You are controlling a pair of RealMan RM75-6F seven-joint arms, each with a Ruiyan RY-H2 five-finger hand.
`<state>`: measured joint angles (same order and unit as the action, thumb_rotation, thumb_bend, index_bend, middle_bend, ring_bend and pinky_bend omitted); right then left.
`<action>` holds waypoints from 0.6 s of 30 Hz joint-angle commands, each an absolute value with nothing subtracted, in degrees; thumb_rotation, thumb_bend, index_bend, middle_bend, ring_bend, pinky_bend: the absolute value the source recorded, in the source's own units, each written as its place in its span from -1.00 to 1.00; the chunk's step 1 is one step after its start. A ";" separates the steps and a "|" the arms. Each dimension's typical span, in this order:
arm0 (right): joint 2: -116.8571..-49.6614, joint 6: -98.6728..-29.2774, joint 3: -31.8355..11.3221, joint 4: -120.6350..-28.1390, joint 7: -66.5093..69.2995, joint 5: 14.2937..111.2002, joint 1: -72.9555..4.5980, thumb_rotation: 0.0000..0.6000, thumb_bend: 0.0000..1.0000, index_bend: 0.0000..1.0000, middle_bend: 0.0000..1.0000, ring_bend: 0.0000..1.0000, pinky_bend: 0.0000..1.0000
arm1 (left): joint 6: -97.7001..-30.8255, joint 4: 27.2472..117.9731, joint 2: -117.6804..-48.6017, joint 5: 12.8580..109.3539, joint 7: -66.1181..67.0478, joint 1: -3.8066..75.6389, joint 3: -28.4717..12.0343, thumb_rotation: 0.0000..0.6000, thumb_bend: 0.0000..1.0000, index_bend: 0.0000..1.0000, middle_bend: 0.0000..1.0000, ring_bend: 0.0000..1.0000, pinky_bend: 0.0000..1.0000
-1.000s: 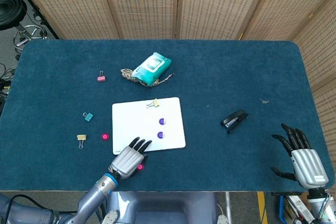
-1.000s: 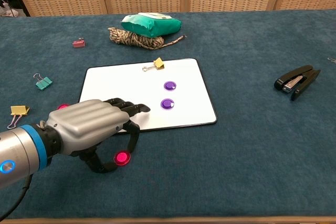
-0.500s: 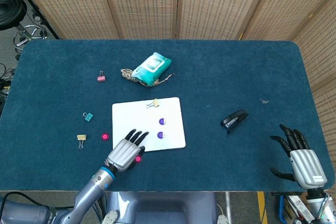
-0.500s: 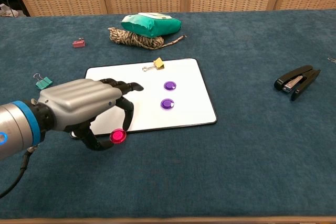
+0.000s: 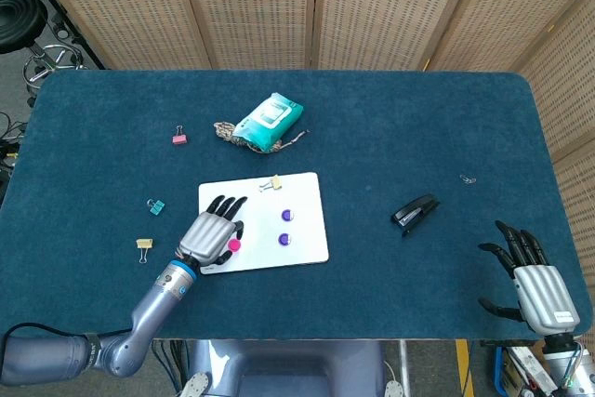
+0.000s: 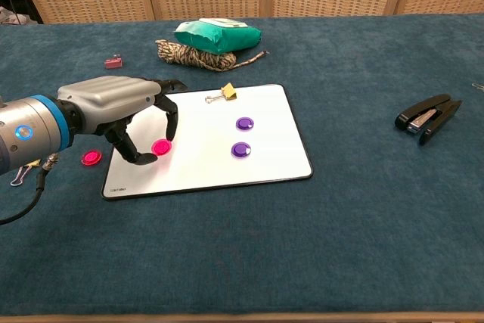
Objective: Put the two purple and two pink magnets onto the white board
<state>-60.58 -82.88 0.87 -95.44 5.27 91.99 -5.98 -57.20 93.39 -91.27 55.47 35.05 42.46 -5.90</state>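
A: Entry one, the task's own pieces?

B: One round pink magnet (image 6: 161,147), pinched between thumb and a finger of the left hand (image 6: 125,111), was held over the left part of the flat white rectangular board (image 6: 265,164); whether it touched the surface could not be told. Two round purple magnets (image 6: 243,123) lay on the board, one nearer than the other. A second round pink magnet (image 6: 91,157) lay on the blue cloth table (image 6: 340,247), just beside the board's left edge.

A: Progress?

B: Judged half done and a little more: both purples placed, one pink about to be set down, one pink left to fetch.

A: The other hand?

B: The right hand (image 5: 539,287) rested at the table's near right corner, fingers apart, holding nothing.

A: Remaining stock?

B: A yellow binder clip (image 6: 226,91) on the board's far edge; a green wipes packet (image 6: 218,35) against a coil of rope (image 6: 189,57); a black stapler (image 6: 428,117) at the right; small pink (image 6: 113,61), teal (image 5: 155,205) and yellow (image 5: 144,244) clips at the left.

A: Differences from a second earlier?

B: The held pink magnet had then been on the table in front of the board's near edge, under the left hand; it had since been lifted and carried up over the board. The right hand had barely shifted.
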 commanded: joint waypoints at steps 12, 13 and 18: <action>-60.32 -82.93 0.66 -95.53 5.61 91.86 -5.88 1.00 -1.00 -0.53 -1.00 -1.00 -1.00 | -55.86 85.55 -95.95 54.38 32.75 43.91 -6.84 1.00 -0.38 0.26 -1.00 -1.00 -1.00; -60.30 -82.92 0.64 -95.54 5.65 91.84 -5.88 1.00 -1.00 -0.53 -1.00 -1.00 -1.00 | -55.84 85.39 -96.07 54.34 32.66 43.93 -6.87 1.00 -0.38 0.26 -1.00 -1.00 -1.00; -60.17 -82.86 0.49 -95.51 5.89 91.57 -5.86 1.00 -1.00 -0.53 -1.00 -1.00 -1.00 | -55.98 84.57 -96.63 53.98 32.48 44.17 -7.25 1.00 -0.38 0.25 -1.00 -1.00 -1.00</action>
